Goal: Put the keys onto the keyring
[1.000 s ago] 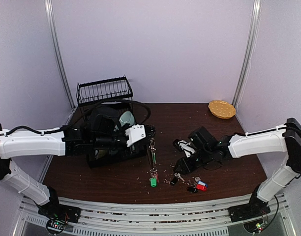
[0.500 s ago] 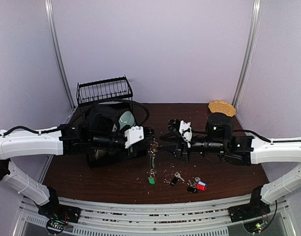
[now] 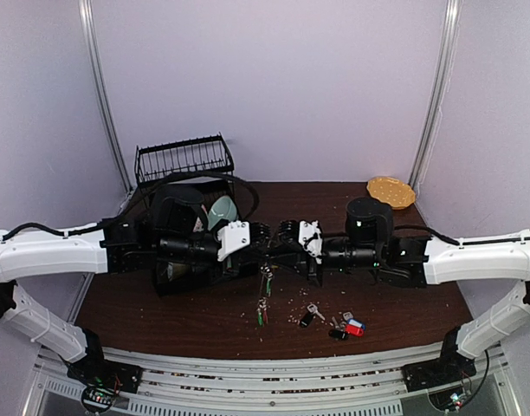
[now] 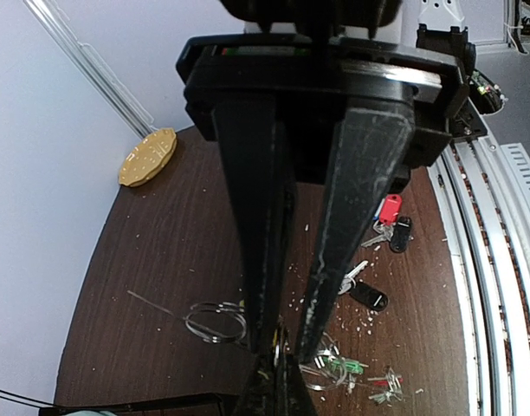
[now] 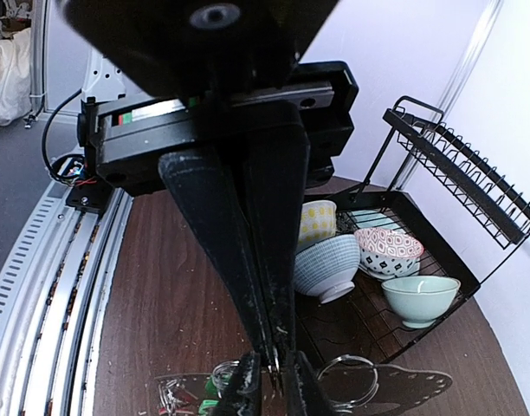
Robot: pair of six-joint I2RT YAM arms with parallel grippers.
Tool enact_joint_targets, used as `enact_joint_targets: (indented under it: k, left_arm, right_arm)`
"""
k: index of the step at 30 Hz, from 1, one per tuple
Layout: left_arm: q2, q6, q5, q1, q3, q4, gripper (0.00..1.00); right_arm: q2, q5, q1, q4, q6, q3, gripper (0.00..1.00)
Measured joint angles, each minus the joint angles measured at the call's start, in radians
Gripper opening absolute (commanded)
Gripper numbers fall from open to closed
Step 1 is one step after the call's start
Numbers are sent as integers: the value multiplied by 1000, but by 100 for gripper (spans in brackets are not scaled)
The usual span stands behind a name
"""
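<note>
- Silver wire and small keys hang in a string under the left gripper (image 3: 263, 237), which is held out above the middle of the brown table (image 3: 161, 321); this string is the keyring (image 3: 266, 279); a green-tagged key (image 3: 261, 317) hangs at its low end, close over the tabletop
- the left fingers (image 4: 256, 217) taper together and pinch thin metal at their tips; they are clamped on the keyring
- the right gripper (image 3: 282, 237) faces the left one tip to tip, just beside it; its fingers (image 5: 226, 251) lie pressed almost together; whether anything sits between them I cannot tell
- loose keys (image 3: 345, 325) lie on the table toward the near edge, under the right arm; among them are a red tag (image 3: 355, 328), a blue one and a black tag (image 3: 306, 319)
- any lettering on the tags is too small to read
- a black wire dish rack (image 3: 183, 160) holding bowls (image 5: 327, 264) stands at the back left; a tan plate (image 3: 391, 191) lies at the back right
</note>
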Motion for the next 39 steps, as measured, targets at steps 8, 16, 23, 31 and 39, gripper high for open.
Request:
enact_joint_targets:
  k: [8,16,23,31,39]
  left_arm:
    - [-14,-2,0,0,0,2,0]
    - [-18,-15,16,1,-8,18,11]
    - [-76,-82,114,71,-92,143,23]
    - [-71,-91,187,82,-90,172,30]
    - [-68,-56,248,87,-74,161,32]
  right_arm:
    - [-1,-3,-8,-17,-18,6,1]
    - [-21,-23,-13,-44,-31,6,0]
    - [-49,-84,-19,-29,-11,5,0]
    - [-50,-98,-21,-22,-3,5,0]
    - [-49,-106,-21,-22,11,5,0]
